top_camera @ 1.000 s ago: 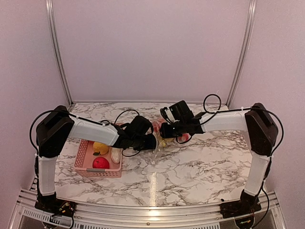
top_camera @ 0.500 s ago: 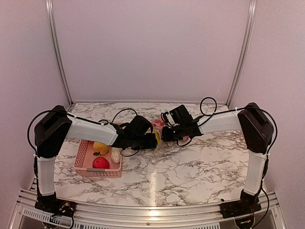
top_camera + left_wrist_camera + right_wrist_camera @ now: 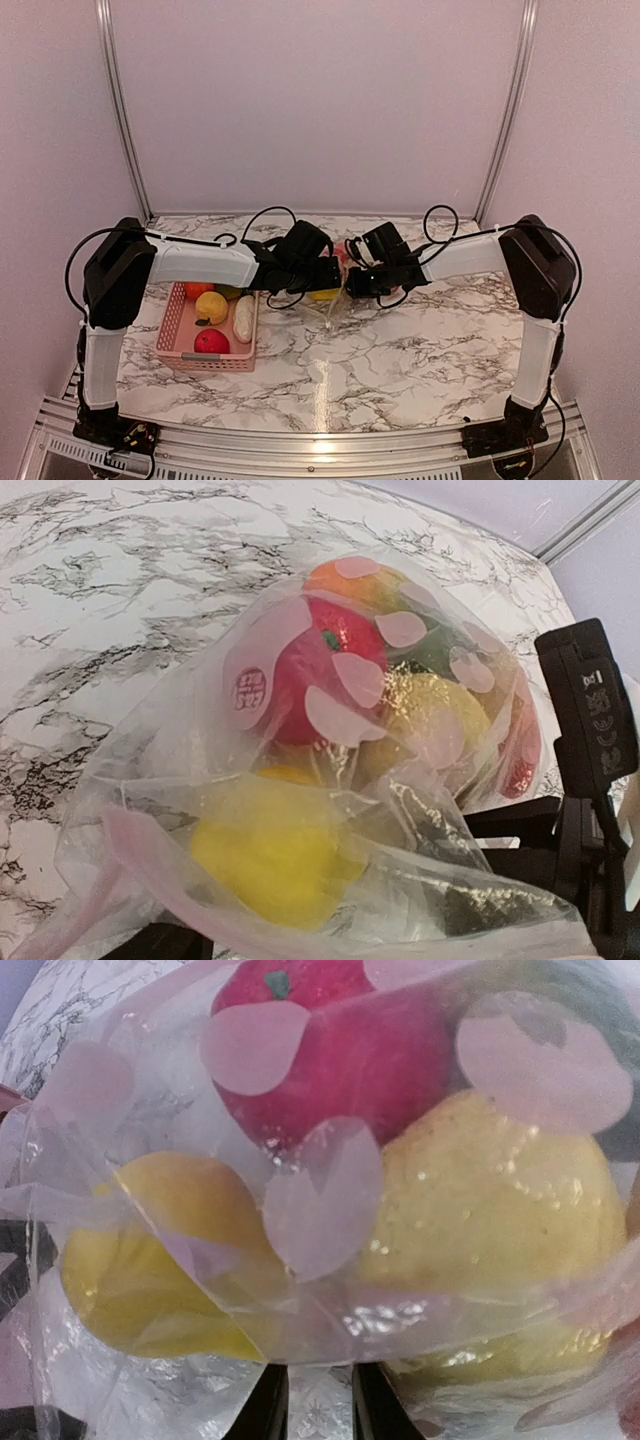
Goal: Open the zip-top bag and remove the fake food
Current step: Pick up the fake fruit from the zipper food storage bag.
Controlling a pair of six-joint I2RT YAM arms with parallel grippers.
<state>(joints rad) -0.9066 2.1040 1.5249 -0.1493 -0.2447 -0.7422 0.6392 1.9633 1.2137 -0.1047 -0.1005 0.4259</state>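
Note:
The zip-top bag (image 3: 335, 300) hangs bunched between my two grippers over the middle of the table. It holds fake food: in the left wrist view a red apple (image 3: 305, 675), an orange piece (image 3: 350, 580), a green piece (image 3: 432, 652), a yellowish pear (image 3: 425, 710) and a yellow fruit (image 3: 270, 850). My left gripper (image 3: 327, 275) grips the bag's pink-edged rim (image 3: 150, 865), which hides its jaws. My right gripper (image 3: 353, 283) faces it, its fingers (image 3: 268, 1408) nearly closed on a fold of bag plastic (image 3: 318, 1400). The apple (image 3: 330, 1050) and pear (image 3: 480, 1220) fill the right wrist view.
A pink perforated basket (image 3: 172, 325) stands at the left near my left arm. It holds a red fruit (image 3: 211, 341), a yellow fruit (image 3: 210, 306), a whitish piece (image 3: 243, 318) and another red piece (image 3: 198, 290). The back wall and metal posts stand behind.
Both grippers have closed in on each other and shifted toward the back. My left arm has risen off the basket, uncovering its contents. The bag is bunched tighter between the grippers.

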